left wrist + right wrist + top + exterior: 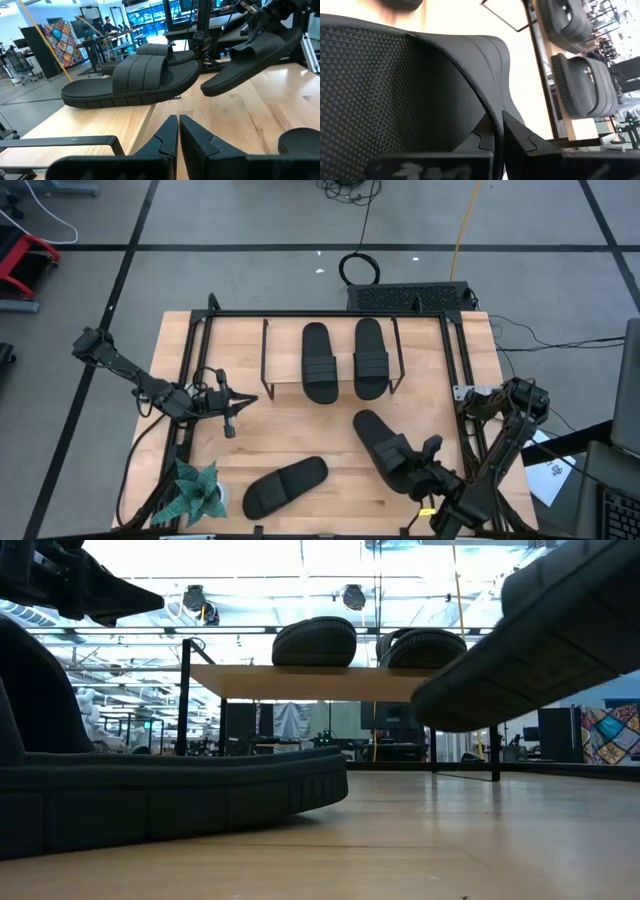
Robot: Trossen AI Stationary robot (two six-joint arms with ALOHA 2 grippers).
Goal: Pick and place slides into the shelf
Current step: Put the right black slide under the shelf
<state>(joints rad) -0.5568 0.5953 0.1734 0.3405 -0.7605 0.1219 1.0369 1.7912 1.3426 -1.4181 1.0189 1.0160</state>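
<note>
Two black slides (pixel 318 362) (pixel 371 358) lie side by side, soles down, on the shelf's light wood top (pixel 285 355), also seen in the low view (pixel 300 682). A third slide (pixel 380 440) hangs tilted over the table's near right part, held by my right gripper (pixel 412 465), which is shut on it. The fourth slide (pixel 285 485) lies flat on the table near the near edge (pixel 170 795). My left gripper (pixel 245 400) hovers shut to the left of the shelf, touching nothing. My right gripper pinches the third slide between its two fingers at the strap (pixel 487 117), slanting down from the near right. The slide is lifted clear of the table and tilted, its free end (pixel 215 87) lower and pointing toward the shelf.
A small green plant (pixel 195 495) stands at the near left corner. Black rails (pixel 190 350) (pixel 462 360) run along the table's left and right sides. Bare wood shows between the shelf and the fourth slide. People and desks show far off in the room.
</note>
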